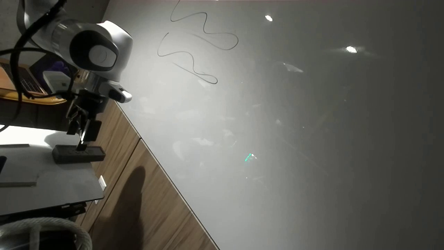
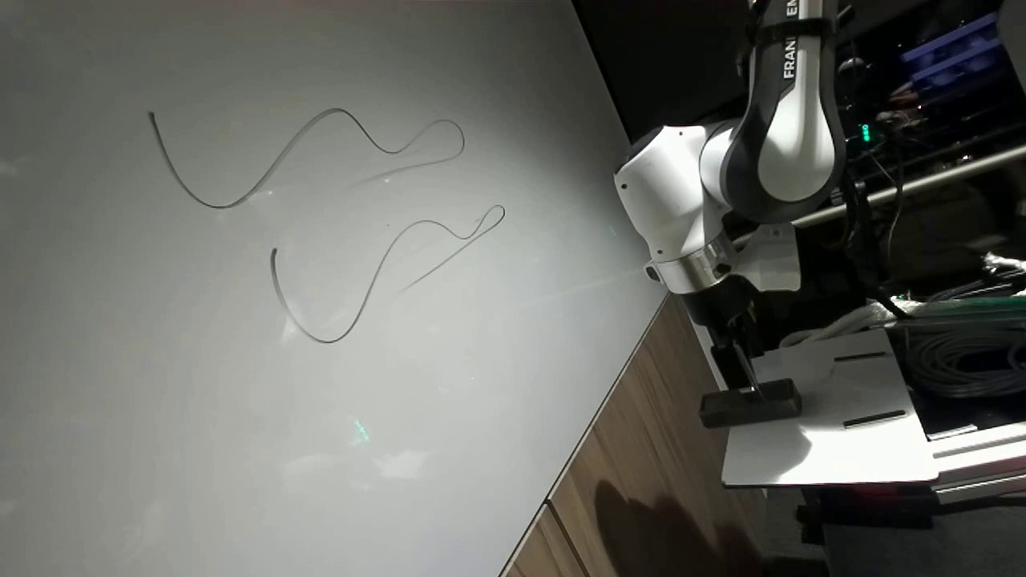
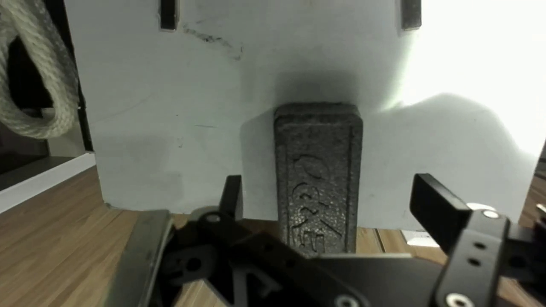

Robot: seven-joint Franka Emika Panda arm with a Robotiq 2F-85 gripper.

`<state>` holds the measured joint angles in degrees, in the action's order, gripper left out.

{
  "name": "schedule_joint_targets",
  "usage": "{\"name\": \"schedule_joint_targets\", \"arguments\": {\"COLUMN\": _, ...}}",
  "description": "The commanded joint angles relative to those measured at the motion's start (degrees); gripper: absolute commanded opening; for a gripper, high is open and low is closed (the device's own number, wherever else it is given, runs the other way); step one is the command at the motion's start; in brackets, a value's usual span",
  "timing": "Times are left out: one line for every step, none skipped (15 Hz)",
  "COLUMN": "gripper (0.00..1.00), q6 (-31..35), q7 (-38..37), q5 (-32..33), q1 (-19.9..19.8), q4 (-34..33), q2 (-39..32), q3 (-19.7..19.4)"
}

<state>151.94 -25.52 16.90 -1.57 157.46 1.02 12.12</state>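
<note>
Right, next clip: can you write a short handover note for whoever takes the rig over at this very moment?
Gripper: open, nothing held; in the wrist view its fingers stand on either side of the dark block.
Block: on the pale plate, overhanging its edge.
Nearby: glossy surface with two wavy dark lines.
Done: gripper open at the block.
Left: block not yet gripped.

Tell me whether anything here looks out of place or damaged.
Yes. The block juts past the edge of the plate, one end overhanging, so it looks poorly placed. In the wrist view, dark scuffs mar the plate, perhaps wear. In both exterior views, two wavy lines show on the board; they may be stray marks.
</note>
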Motion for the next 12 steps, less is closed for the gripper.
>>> {"name": "schedule_joint_targets", "arguments": {"gripper": 1.00, "q6": 1.50, "q7": -2.20, "q5": 3.75, "q1": 1.99, "q4": -1.56, "q2": -3.60, "q3": -3.69}}
{"name": "schedule_joint_targets", "arguments": {"gripper": 1.00, "q6": 1.58, "q7": -2.30, "q5": 4.18, "q1": 2.32, "q4": -1.86, "q2": -4.23, "q3": -4.58}}
{"name": "schedule_joint_targets", "arguments": {"gripper": 1.00, "q6": 1.62, "q7": -2.26, "q5": 4.42, "q1": 2.64, "q4": -2.24, "q2": -4.79, "q3": -5.37}}
{"name": "schedule_joint_targets", "arguments": {"gripper": 1.00, "q6": 1.67, "q7": -2.20, "q5": 4.40, "q1": 3.03, "q4": -2.61, "q2": -5.32, "q3": -6.12}}
{"name": "schedule_joint_targets", "arguments": {"gripper": 1.00, "q6": 1.65, "q7": -2.08, "q5": 4.00, "q1": 3.54, "q4": -3.06, "q2": -5.78, "q3": -6.62}}
{"name": "schedule_joint_targets", "arguments": {"gripper": 1.00, "q6": 1.68, "q7": -1.99, "q5": 3.70, "q1": 4.07, "q4": -3.48, "q2": -6.24, "q3": -7.06}}
{"name": "schedule_joint_targets", "arguments": {"gripper": 1.00, "q6": 1.64, "q7": -2.10, "q5": 3.48, "q1": 4.67, "q4": -3.94, "q2": -6.64, "q3": -7.28}}
{"name": "schedule_joint_targets", "arguments": {"gripper": 1.00, "q6": 1.62, "q7": -2.21, "q5": 3.40, "q1": 5.26, "q4": -4.44, "q2": -7.09, "q3": -7.48}}
{"name": "schedule_joint_targets", "arguments": {"gripper": 1.00, "q6": 1.59, "q7": -2.26, "q5": 3.39, "q1": 5.78, "q4": -4.89, "q2": -7.54, "q3": -7.68}}
{"name": "schedule_joint_targets", "arguments": {"gripper": 1.00, "q6": 1.63, "q7": -2.34, "q5": 3.50, "q1": 6.23, "q4": -5.26, "q2": -8.01, "q3": -7.93}}
{"name": "schedule_joint_targets", "arguments": {"gripper": 1.00, "q6": 1.71, "q7": -2.39, "q5": 3.58, "q1": 6.62, "q4": -5.50, "q2": -8.35, "q3": -8.20}}
{"name": "schedule_joint_targets", "arguments": {"gripper": 1.00, "q6": 1.73, "q7": -2.39, "q5": 3.54, "q1": 7.01, "q4": -5.70, "q2": -8.62, "q3": -8.47}}
